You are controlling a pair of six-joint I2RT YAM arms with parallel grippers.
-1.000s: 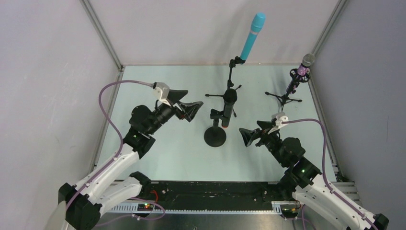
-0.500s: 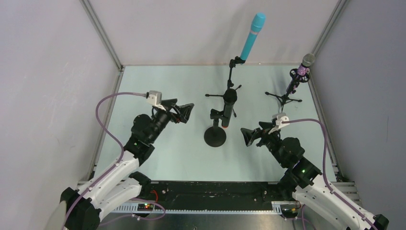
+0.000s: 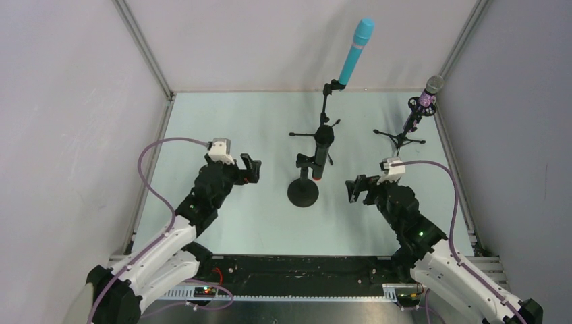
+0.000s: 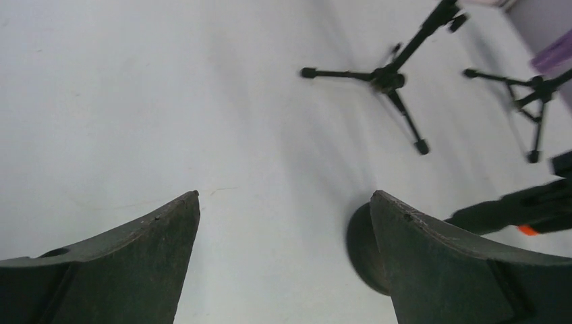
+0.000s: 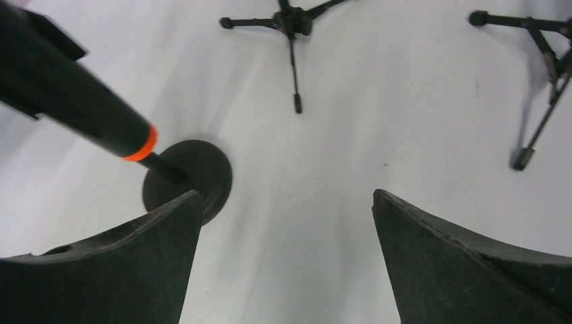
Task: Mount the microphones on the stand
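Observation:
Each of the three microphones sits in a stand. The turquoise microphone (image 3: 355,50) rises from the middle tripod stand (image 3: 324,128). The purple microphone (image 3: 425,98) is on the right tripod stand (image 3: 403,138). The black microphone (image 3: 322,154) with its orange end (image 5: 143,145) hangs in the round-base stand (image 3: 303,192). My left gripper (image 3: 244,170) is open and empty, left of that base (image 4: 361,246). My right gripper (image 3: 357,189) is open and empty to the base's right (image 5: 202,169).
Grey walls and metal frame rails (image 3: 145,50) close in the pale green table (image 3: 222,115) at the back and sides. Tripod legs (image 4: 405,121) spread over the table behind the round base. A black rail (image 3: 297,270) runs along the near edge.
My left gripper has drawn back toward its base and tipped down toward the table. The right gripper has turned and lowered slightly. Both stay open, and the microphones have not moved.

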